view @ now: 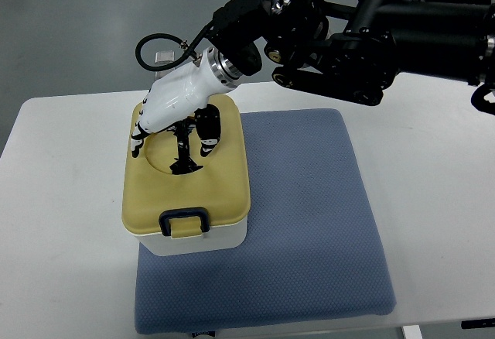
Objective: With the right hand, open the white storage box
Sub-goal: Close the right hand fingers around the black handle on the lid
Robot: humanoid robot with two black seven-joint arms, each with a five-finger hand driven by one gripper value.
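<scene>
right hand [179, 118] sits right over the storage box [186, 180] lid's round dip, fingers curled down into it, gripping nothing i can see. box on blue mat [309, 223], front latch [184, 221] nearest the camera.

You see a white box [203, 238] under a pale yellow lid [220, 184] with a dark blue latch [184, 219]; the mat [309, 223] is grey-blue with fine dotted weave. The tabletop [433, 200] is white; your right hand [179, 118] is white with black joints.
</scene>
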